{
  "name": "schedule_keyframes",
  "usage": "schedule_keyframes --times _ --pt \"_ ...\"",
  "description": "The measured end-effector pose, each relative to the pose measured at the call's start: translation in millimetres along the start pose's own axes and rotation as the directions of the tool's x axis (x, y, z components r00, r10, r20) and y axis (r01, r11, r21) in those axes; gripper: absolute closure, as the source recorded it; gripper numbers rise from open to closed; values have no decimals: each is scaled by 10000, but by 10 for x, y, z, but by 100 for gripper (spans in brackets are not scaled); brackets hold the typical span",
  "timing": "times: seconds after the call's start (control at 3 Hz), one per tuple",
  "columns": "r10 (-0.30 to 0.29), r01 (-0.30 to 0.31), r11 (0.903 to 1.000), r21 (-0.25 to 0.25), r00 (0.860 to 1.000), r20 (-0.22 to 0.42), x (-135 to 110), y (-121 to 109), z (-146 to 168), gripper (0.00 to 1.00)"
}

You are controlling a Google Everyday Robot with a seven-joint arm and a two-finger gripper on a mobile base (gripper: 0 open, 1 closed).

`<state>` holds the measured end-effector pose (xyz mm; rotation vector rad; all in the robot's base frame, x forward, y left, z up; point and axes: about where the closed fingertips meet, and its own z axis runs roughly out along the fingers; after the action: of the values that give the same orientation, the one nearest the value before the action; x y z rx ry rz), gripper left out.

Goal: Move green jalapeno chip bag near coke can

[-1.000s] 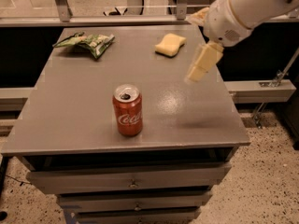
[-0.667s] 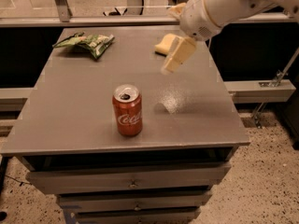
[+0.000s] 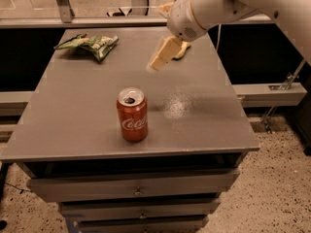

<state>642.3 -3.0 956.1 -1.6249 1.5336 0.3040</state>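
Observation:
The green jalapeno chip bag lies crumpled at the far left corner of the grey table. The coke can stands upright near the front edge, left of the middle. My gripper hangs above the far middle of the table, to the right of the bag and well behind the can. Its cream fingers stand apart and hold nothing. It touches neither the bag nor the can.
A pale yellow sponge lies at the far right of the table, mostly hidden behind my gripper. The table stands on a drawer cabinet. A low ledge runs to the right, and a rail runs behind the table.
My arm and gripper have swung left across the back of the table, from over the far right to over the far middle. The bag and the can have not moved.

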Motion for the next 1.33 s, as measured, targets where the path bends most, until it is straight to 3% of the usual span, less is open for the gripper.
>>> schedule_keyframes --times 0.33,0.67,1.0,1.33 --pt "45 -45 10000 8 9992 386 -89 -91 235 0" --pt "393 -427 9989 216 9896 1387 -207 -281 698 0" --pt "806 -907 9950 423 9770 1973 -298 -490 1166 0" --pt "993 -1100 9930 422 9743 2022 -394 -550 1644 0"
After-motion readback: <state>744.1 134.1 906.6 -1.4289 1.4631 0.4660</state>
